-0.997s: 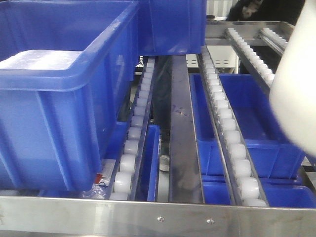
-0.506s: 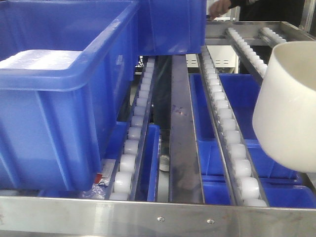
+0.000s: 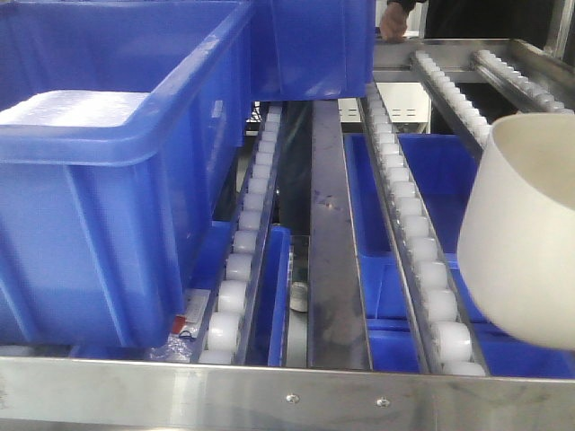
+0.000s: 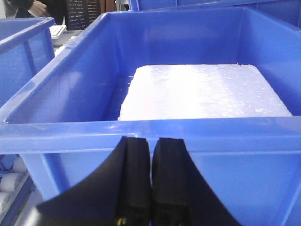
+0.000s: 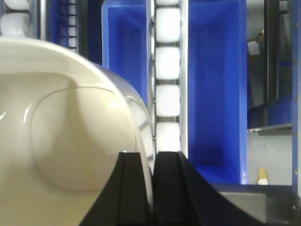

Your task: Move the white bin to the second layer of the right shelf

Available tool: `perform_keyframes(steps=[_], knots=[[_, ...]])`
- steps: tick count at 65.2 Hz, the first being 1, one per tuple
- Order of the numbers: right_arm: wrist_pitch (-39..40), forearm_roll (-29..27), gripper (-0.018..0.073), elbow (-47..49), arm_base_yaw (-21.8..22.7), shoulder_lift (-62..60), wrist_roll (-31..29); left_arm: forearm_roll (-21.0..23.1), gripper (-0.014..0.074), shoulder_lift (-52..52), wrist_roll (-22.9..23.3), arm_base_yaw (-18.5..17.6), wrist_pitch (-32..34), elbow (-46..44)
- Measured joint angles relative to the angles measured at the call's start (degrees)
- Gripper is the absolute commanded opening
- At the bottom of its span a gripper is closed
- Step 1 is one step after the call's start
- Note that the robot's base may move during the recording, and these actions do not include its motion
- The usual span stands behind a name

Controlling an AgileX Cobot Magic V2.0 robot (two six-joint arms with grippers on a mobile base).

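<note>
A large blue crate [image 3: 117,171] fills the left of the front view, its near wall cut off by the frame edge, a white foam-like slab [image 4: 202,92] lying inside it. The left gripper [image 4: 150,181] hangs just in front of that crate's rim, its two black fingers pressed nearly together with nothing between them. A second blue crate [image 3: 310,49] sits farther back, its top out of frame. Right of it, the roller rails of the right shelf second layer [image 3: 409,224] slope toward the camera, with more blue bins [image 3: 449,193] partly hidden beneath them. At top, a person's hand [image 3: 393,22] rests on the far frame; the body is cropped. On the far right the white bin [image 3: 526,238] hangs tilted above the rails, its right side cut off; whether it touches the rollers cannot be told. In the right wrist view, the right gripper [image 5: 151,188] pinches the bin's wall, one finger inside and one outside.
</note>
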State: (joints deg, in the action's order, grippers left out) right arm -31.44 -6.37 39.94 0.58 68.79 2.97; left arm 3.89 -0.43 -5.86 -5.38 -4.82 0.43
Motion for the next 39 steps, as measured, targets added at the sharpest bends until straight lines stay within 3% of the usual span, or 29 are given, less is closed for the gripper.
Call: perform_keyframes(steps=[11,26,39], knots=[[0.14,0.0,0.0076,-2.08,0.0,0.3,0.0,0.0,0.0085,0.0,0.0,0.0,0.0,0.0],[1.22,-0.66,0.0251,-2.54,0.0,0.44,-0.13,0.0,0.0085,0.0,0.0,0.0,0.0,0.0],[3.07,-0.98,0.027,-2.54,0.0,0.31,-0.13,0.0,0.0085,0.0,0.0,0.0,0.0,0.0]])
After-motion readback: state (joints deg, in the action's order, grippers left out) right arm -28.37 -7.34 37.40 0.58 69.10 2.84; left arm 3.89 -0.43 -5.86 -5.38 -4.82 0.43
